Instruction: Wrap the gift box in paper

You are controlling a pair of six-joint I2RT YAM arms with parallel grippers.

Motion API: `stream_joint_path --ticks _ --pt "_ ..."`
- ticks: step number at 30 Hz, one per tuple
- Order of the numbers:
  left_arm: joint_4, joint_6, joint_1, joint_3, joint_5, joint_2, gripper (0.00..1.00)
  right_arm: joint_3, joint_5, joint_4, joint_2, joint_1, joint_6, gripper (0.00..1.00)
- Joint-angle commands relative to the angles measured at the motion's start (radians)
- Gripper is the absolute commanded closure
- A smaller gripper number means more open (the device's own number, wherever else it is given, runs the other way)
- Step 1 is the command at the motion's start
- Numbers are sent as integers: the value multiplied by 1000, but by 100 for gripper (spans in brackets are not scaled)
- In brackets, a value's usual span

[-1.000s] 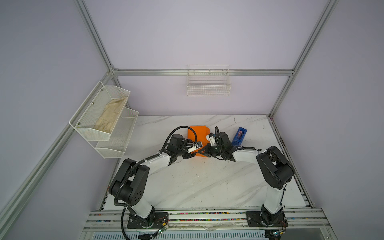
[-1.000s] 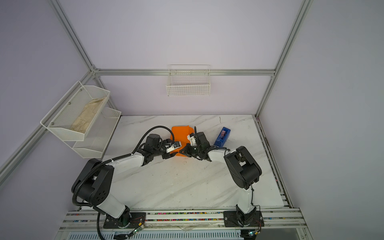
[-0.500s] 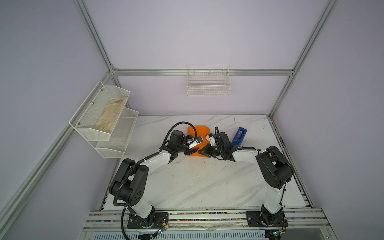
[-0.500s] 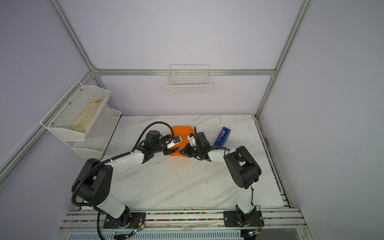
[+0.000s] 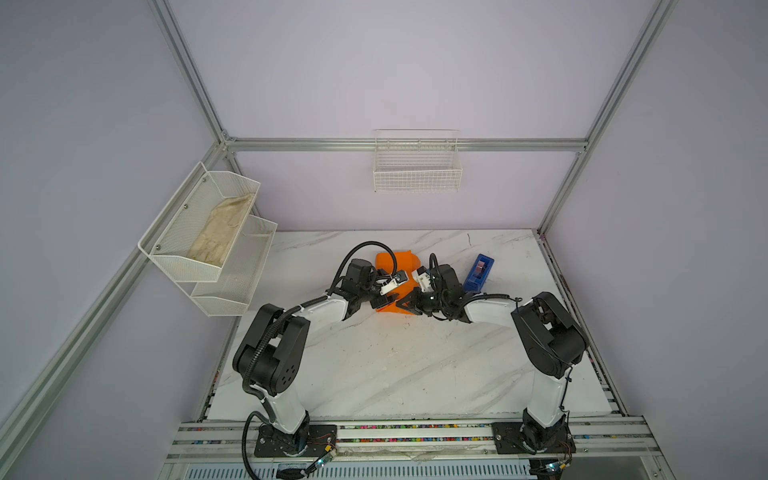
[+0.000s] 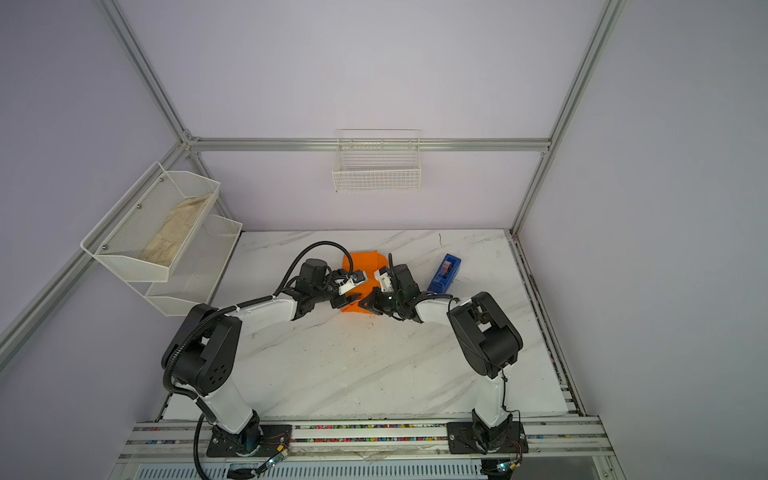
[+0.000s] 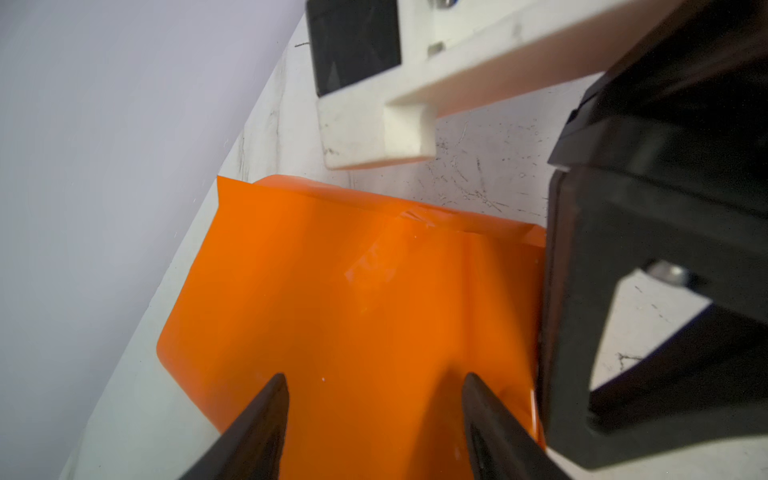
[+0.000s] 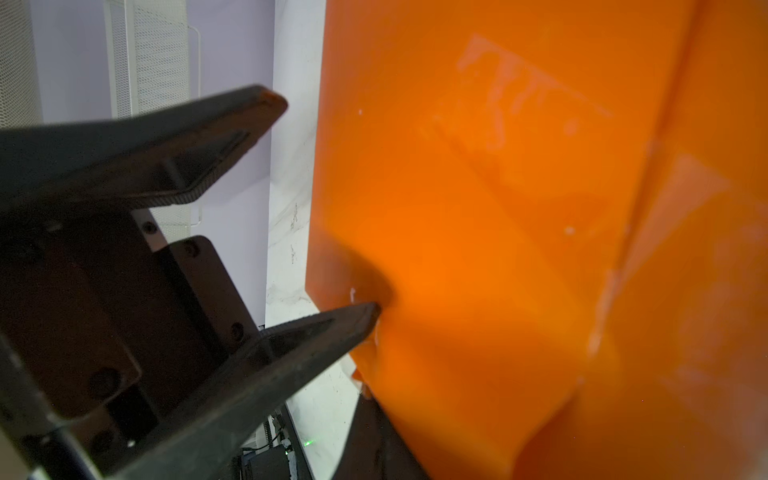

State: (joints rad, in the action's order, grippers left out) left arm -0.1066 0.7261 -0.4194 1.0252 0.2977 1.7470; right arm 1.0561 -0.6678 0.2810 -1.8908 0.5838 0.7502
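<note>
The orange paper (image 5: 399,262) (image 6: 363,262) lies folded as a parcel at the back middle of the table, and both grippers meet at its near end. The gift box is hidden. My left gripper (image 5: 386,300) (image 7: 374,386) is open, its fingers spread over the paper (image 7: 353,291). In the right wrist view one of its fingertips (image 8: 353,320) dents the paper (image 8: 498,208) and the other hangs free. My right gripper (image 5: 402,306) is shut on the paper's near edge. Its dark finger (image 8: 374,440) shows only partly under the sheet.
A blue tape dispenser (image 5: 478,272) (image 6: 444,272) stands just right of the right wrist. A white wire basket (image 5: 417,170) hangs on the back wall. A two-tier mesh shelf (image 5: 208,232) holding a cloth juts from the left wall. The marble table (image 5: 395,365) stretches toward the arm bases.
My left gripper has shifted a little back and to the right along the parcel, staying open. The right arm has not moved.
</note>
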Motion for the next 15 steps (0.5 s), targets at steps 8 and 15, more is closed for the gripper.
stream_joint_path --ticks 8,15 --pt "48 61 -3 134 -194 0 34 22 13 17 -8 6 3 100" --pt "126 65 -2 136 -75 -90 29 22 13 12 -8 6 0 100"
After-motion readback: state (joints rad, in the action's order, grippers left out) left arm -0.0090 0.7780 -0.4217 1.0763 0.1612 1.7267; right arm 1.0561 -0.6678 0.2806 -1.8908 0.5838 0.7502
